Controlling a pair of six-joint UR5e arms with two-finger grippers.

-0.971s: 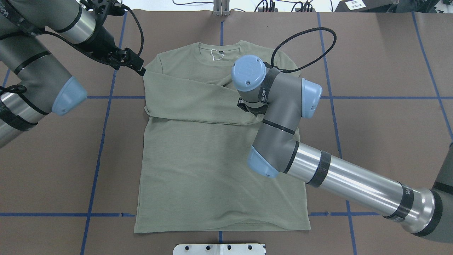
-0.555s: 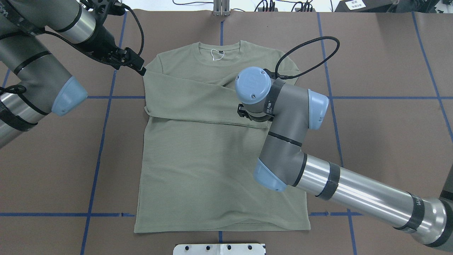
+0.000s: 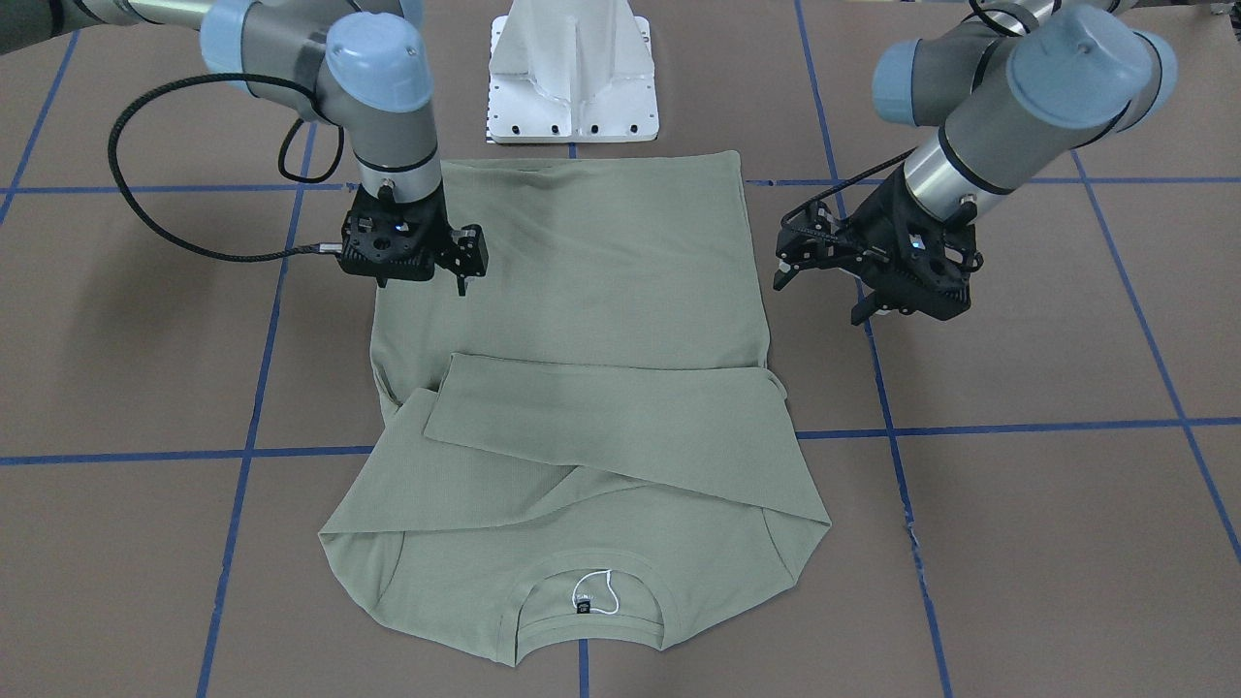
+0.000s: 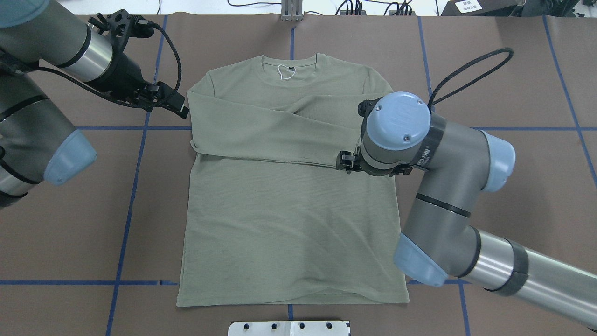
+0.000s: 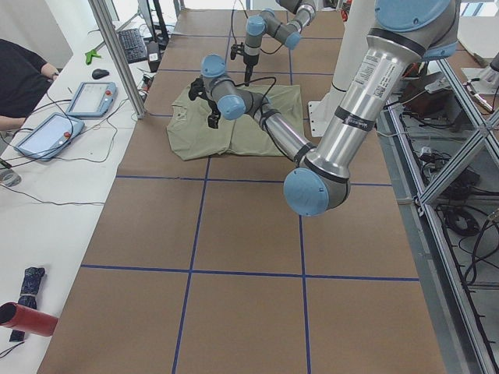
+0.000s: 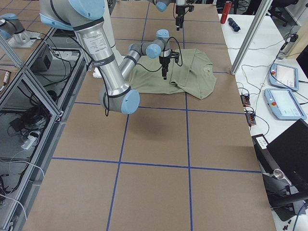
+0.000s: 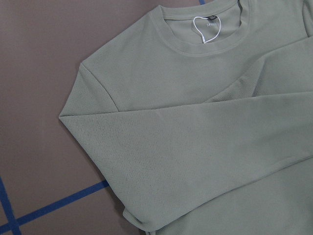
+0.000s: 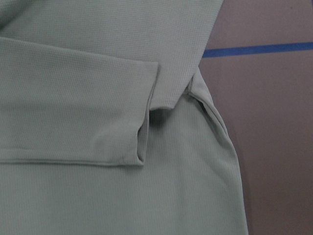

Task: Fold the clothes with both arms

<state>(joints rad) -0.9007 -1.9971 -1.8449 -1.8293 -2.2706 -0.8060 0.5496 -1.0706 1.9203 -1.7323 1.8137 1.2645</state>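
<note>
done: both sleeves of the shirt (image 4: 289, 224) are crossed over the chest
to do: body folds, I reckon
left pincer (image 3: 819, 297): spread, empty
right pincer (image 3: 461, 271): spread, empty

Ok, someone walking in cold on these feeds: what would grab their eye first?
The sage-green shirt lies flat in the middle of the brown table, with both sleeves folded across its chest. The right gripper hangs over the shirt's edge on the robot's right, near a sleeve cuff. The left gripper hangs off the cloth beside the opposite edge, and neither holds anything.
</note>
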